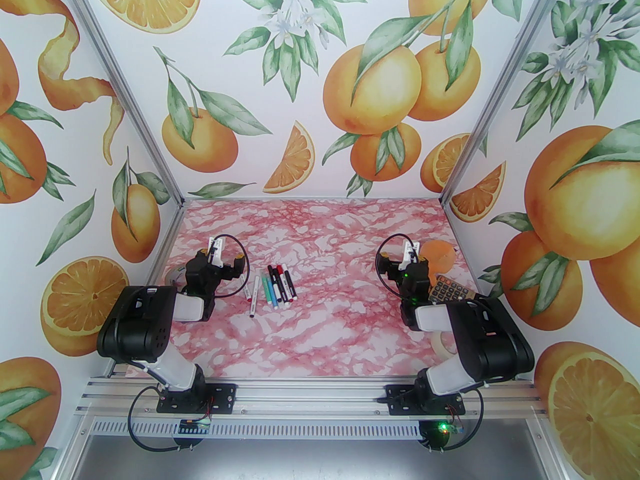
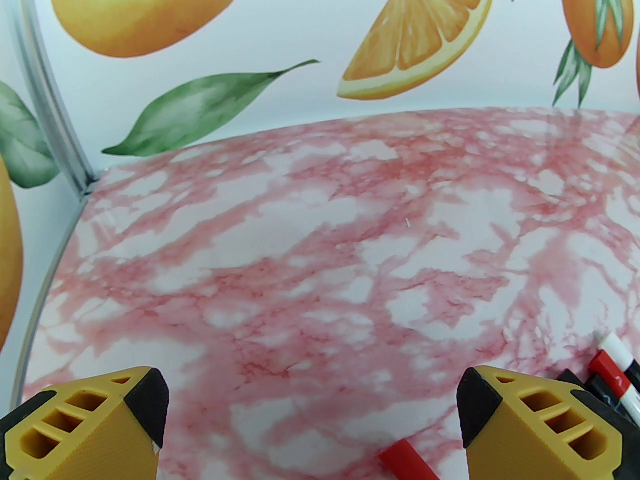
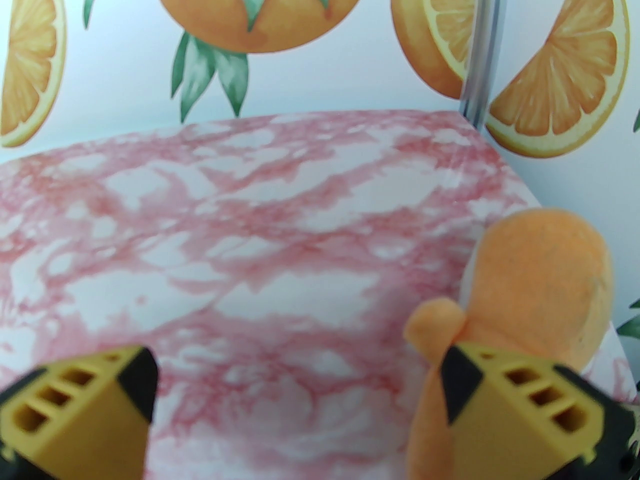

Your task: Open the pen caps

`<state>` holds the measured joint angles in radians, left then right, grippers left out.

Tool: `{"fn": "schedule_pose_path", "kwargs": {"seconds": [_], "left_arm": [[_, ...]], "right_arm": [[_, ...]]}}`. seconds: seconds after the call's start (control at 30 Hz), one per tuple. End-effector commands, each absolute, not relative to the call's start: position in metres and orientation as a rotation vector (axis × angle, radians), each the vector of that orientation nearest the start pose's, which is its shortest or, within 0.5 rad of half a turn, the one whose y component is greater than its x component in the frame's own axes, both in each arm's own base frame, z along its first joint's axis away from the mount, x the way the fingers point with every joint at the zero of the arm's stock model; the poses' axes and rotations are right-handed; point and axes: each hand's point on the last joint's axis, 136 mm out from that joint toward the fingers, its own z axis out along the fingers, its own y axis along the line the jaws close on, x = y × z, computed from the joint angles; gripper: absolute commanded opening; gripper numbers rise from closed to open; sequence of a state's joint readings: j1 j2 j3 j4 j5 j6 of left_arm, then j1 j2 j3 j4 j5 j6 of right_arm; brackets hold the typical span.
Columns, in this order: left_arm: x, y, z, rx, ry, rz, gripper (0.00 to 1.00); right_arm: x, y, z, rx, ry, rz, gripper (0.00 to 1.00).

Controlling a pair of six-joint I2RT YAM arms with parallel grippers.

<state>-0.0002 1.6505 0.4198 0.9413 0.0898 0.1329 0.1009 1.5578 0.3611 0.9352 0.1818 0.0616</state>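
While left gripper [image 2: 312,408] & right gripper [image 3: 297,393] gape empty, approx. 7 pens [image 1: 272,288] lie capped on table [image 1: 325,328]; print unreadable.

Words to read: none | pens [image 1: 281,288]: tiny print, too small to make out | calculator [image 1: 446,288]: marks on keys, too small to make out

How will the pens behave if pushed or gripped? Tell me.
The pens look slim and round, lying flat on the smooth table, so a sideways push would probably roll them. They seem rigid and light.
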Motion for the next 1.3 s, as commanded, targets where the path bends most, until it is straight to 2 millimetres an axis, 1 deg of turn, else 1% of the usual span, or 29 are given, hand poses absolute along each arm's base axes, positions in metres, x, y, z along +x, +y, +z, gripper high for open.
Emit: {"fn": "schedule_pose_path", "kwargs": {"seconds": [0.0, 0.93, 1.27], "left_arm": [[0.4181, -0.0167, 0.1040, 0.186, 1.828, -0.006, 1.00], [0.4183, -0.0168, 0.1040, 0.186, 1.828, -0.006, 1.00], [0.4139, -0.0173, 0.1067, 0.188, 1.800, -0.006, 1.00]], "right_arm": [[0.4022, 0.0107, 0.1151, 0.077, 1.811, -0.042, 1.00], [0.4025, 0.0112, 0.1151, 0.075, 1.812, -0.040, 1.00], [0.3969, 0.0083, 0.1174, 0.087, 1.781, -0.026, 1.00]]}}
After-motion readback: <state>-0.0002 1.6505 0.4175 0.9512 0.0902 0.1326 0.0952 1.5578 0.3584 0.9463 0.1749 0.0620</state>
